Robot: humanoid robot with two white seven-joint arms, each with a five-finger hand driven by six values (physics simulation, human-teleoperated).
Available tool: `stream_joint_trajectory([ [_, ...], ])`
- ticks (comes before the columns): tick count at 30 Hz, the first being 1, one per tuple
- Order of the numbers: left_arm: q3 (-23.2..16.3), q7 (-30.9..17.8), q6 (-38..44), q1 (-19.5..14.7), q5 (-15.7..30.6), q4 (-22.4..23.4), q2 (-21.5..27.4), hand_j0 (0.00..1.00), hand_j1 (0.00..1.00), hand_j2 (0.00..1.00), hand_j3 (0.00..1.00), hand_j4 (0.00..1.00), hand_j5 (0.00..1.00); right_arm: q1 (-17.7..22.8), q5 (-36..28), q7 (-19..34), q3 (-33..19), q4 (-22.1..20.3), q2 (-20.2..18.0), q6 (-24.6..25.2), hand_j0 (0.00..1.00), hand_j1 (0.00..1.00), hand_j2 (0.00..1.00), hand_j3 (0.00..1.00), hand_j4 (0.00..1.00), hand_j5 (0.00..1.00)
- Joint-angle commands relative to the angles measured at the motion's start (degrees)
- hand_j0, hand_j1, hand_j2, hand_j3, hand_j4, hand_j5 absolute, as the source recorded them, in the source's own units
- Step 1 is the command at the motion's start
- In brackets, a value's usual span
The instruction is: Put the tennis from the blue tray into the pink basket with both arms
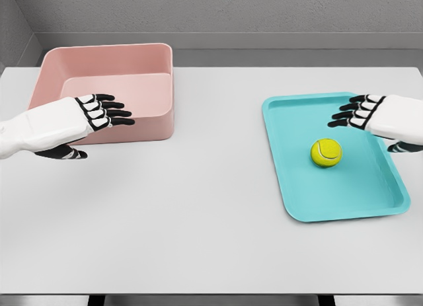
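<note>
The left hand hovers flat, fingers extended and holding nothing, over the front wall of the pink basket. On the blue tray lies the tennis ball, yellow-green with a pale seam (free to roll). The right hand, likewise outstretched and empty, hangs just above it; a glancing touch could send it off the tray

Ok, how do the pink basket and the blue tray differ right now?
The pink basket has tall walls; the blue tray is flat with a low rim. The basket looks empty; the tray holds the tennis ball. Both sit on the table, each with a hand above it.
</note>
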Motion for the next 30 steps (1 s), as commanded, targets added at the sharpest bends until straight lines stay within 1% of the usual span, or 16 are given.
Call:
stream_joint_trajectory([
  [1,0.0,0.0,0.1,0.0,0.4,0.0,0.1,1.00,1.00,1.00,1.00,1.00,1.00,0.0,-1.0,-0.5,0.1,-0.1,-1.3,0.1,1.00,1.00,1.00,1.00,1.00,1.00],
  [4,0.0,0.0,0.1,0.0,0.4,0.0,0.1,1.00,1.00,1.00,1.00,1.00,1.00,0.3,-0.7,-0.1,1.0,-0.2,-0.8,0.1,1.00,1.00,1.00,1.00,1.00,1.00],
  [5,0.1,0.0,0.1,0.0,0.4,0.0,0.1,1.00,1.00,1.00,1.00,1.00,1.00,-0.1,-0.4,-0.1,2.8,-0.1,-0.6,0.1,1.00,1.00,1.00,1.00,1.00,1.00],
  [6,0.0,0.0,0.1,0.0,0.4,-0.1,0.1,1.00,1.00,1.00,1.00,1.00,1.00,-0.2,-0.3,-0.2,3.4,0.1,-0.4,0.1,1.00,1.00,1.00,1.00,1.00,1.00],
  [8,0.0,0.0,0.1,0.0,0.4,0.0,0.0,1.00,1.00,1.00,1.00,1.00,1.00,-0.3,-0.2,-0.1,4.6,0.4,2.0,0.1,1.00,1.00,1.00,1.00,1.00,1.00],
  [10,0.0,0.0,0.1,0.0,0.4,0.0,0.1,1.00,1.00,1.00,1.00,1.00,1.00,-1.4,-0.4,-0.1,6.2,4.0,5.2,0.1,1.00,1.00,1.00,1.00,1.00,1.00],
  [11,0.0,0.0,0.1,0.0,0.4,0.0,0.0,1.00,1.00,1.00,1.00,1.00,1.00,-2.2,-0.8,0.0,6.8,5.1,6.0,0.1,1.00,1.00,1.00,1.00,1.00,1.00],
  [13,0.0,0.0,0.1,0.0,0.4,0.0,0.0,1.00,1.00,1.00,1.00,1.00,1.00,-3.0,-0.8,0.1,6.9,8.6,8.5,0.1,1.00,1.00,1.00,1.00,1.00,1.00],
  [15,0.0,0.0,0.1,0.0,0.4,0.0,0.0,1.00,1.00,1.00,1.00,1.00,1.00,-3.4,-0.6,0.3,7.1,10.3,10.2,0.1,1.00,1.00,1.00,1.00,1.00,1.00],
  [17,0.1,0.0,0.1,0.1,0.4,0.0,0.1,1.00,1.00,1.00,1.00,1.00,1.00,-6.1,-0.5,0.5,10.6,14.3,11.9,0.1,1.00,1.00,1.00,1.00,1.00,1.00],
  [18,0.0,0.0,0.1,0.0,0.4,0.0,0.0,1.00,1.00,1.00,1.00,1.00,1.00,-6.8,-0.5,0.5,11.5,15.0,12.0,0.1,1.00,1.00,1.00,1.00,1.00,1.00],
  [20,0.1,0.0,0.1,0.0,0.4,0.0,0.0,1.00,1.00,1.00,1.00,1.00,1.00,-6.8,-0.5,0.5,11.9,15.6,12.1,0.1,1.00,1.00,1.00,1.00,1.00,1.00],
  [24,0.0,0.0,0.1,0.1,0.4,0.0,0.0,1.00,1.00,1.00,1.00,1.00,1.00,-6.9,0.1,0.8,13.6,19.0,13.7,0.1,1.00,1.00,1.00,1.00,1.00,1.00],
  [26,0.0,0.0,0.1,0.1,0.4,0.0,0.0,1.00,1.00,1.00,1.00,1.00,1.00,-7.7,0.9,0.8,13.6,19.9,14.8,0.1,1.00,1.00,1.00,1.00,1.00,1.00],
  [30,0.0,0.1,0.1,0.1,0.4,0.0,0.0,1.00,1.00,1.00,1.00,1.00,1.00,-8.7,1.5,0.8,15.1,20.4,16.1,0.1,1.00,1.00,1.00,1.00,1.00,1.00],
])
